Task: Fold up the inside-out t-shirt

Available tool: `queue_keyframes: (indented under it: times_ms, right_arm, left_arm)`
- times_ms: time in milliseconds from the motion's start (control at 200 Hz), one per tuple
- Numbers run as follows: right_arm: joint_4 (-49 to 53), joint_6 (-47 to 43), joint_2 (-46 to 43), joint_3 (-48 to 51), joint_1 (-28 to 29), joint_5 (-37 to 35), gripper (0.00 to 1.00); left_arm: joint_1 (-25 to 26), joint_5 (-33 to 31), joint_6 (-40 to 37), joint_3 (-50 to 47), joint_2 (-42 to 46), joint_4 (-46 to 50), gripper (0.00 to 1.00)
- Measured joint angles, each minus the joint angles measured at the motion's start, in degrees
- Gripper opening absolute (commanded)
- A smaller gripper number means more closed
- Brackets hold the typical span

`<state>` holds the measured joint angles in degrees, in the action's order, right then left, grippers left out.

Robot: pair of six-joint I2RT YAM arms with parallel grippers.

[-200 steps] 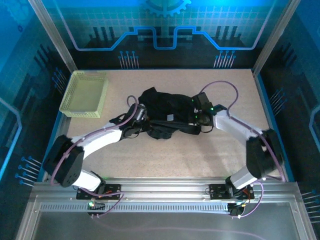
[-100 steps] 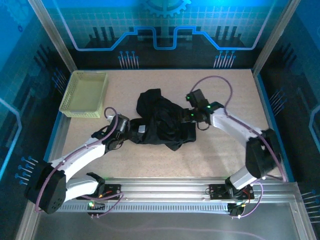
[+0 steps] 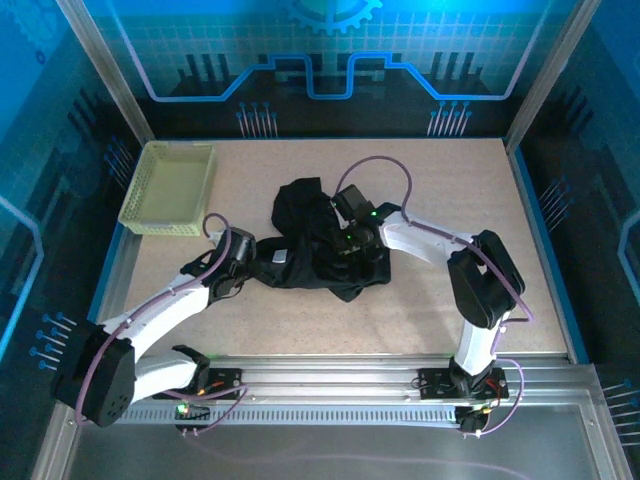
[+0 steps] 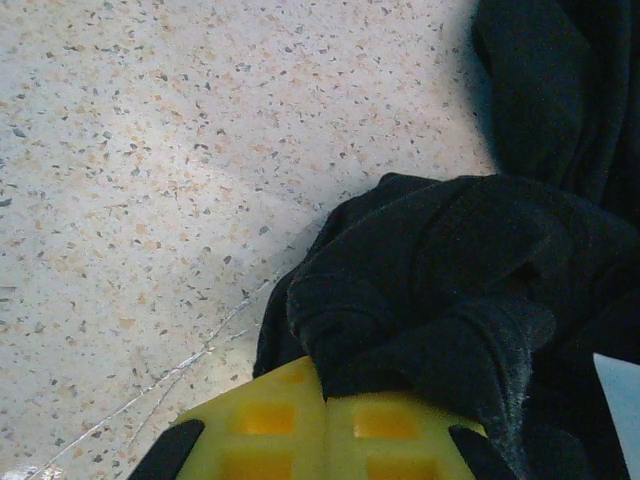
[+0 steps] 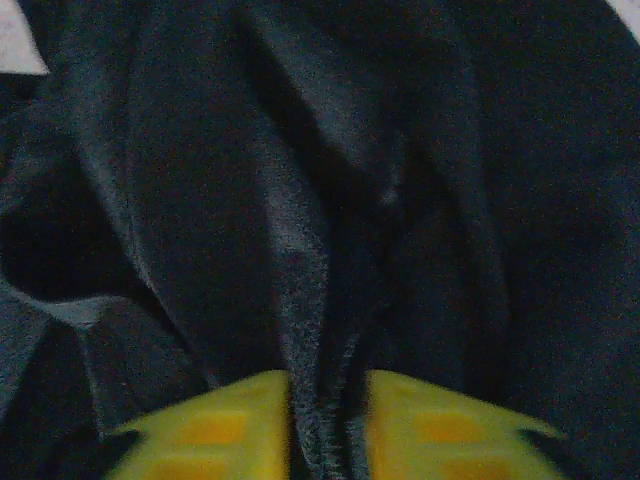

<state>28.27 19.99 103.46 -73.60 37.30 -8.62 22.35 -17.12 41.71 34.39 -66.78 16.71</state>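
The inside-out t-shirt [image 3: 322,232] lies as a crumpled black heap in the middle of the table, its small white tag [image 3: 279,256] near the left side. My left gripper [image 3: 254,264] sits at the heap's left edge. In the left wrist view its yellow fingers [image 4: 262,420] press together, and the left gripper [image 4: 325,392] is shut on a bunched fold of the t-shirt [image 4: 450,260]. My right gripper [image 3: 341,246] rests on the middle of the heap. In the right wrist view the right gripper [image 5: 325,425] pinches a seamed ridge of the t-shirt [image 5: 300,200].
A pale yellow-green mesh basket [image 3: 170,188] stands at the back left of the speckled table [image 3: 450,180]. Metal frame posts and blue side walls bound the table. Bare tabletop [image 4: 150,150] lies left of the shirt.
My left gripper dragged the shirt's left edge leftward, then held still. My right gripper let go at the right edge, moved left onto the heap's middle and closed on a fold.
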Motion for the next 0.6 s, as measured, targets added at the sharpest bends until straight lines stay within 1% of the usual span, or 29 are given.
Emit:
queue_keyframes:
  times_ms: [65, 140, 240, 350, 430, 525, 600]
  right_arm:
    - [0.5, -0.4, -0.9, 0.3, -0.2, -1.3, 0.0]
    - [1.8, -0.6, -3.8, 1.2, -0.6, -1.9, 0.0]
    - [3.5, -0.8, -11.6, 1.9, -2.6, -2.3, 0.0]
    - [4.2, -1.0, -22.4, 1.9, -6.6, -2.1, 0.0]
    - [4.6, -1.0, -29.8, 1.9, -10.8, -0.5, 0.0]
    - [5.6, -0.9, -35.8, 1.9, -15.0, 1.7, 0.0]
    - [6.9, -0.6, -39.1, 2.1, -16.7, 2.3, 0.0]
  left_arm:
    - [-0.5, 0.0, 0.0, 0.0, 0.2, 0.1, 0.0]
    - [-1.5, 0.0, -0.1, 0.0, 1.1, 0.5, 0.0]
    - [-3.3, 0.0, -0.3, 0.5, 3.5, 1.1, 0.0]
    - [-5.6, 0.0, -1.3, 3.0, 6.1, 1.6, 0.0]
    - [-7.4, 0.1, -1.8, 6.6, 7.6, 2.3, 0.0]
    - [-8.6, 0.4, -3.3, 11.2, 9.4, 2.3, 0.0]
    - [-8.7, 1.5, -4.5, 13.7, 11.4, 1.4, 0.0]
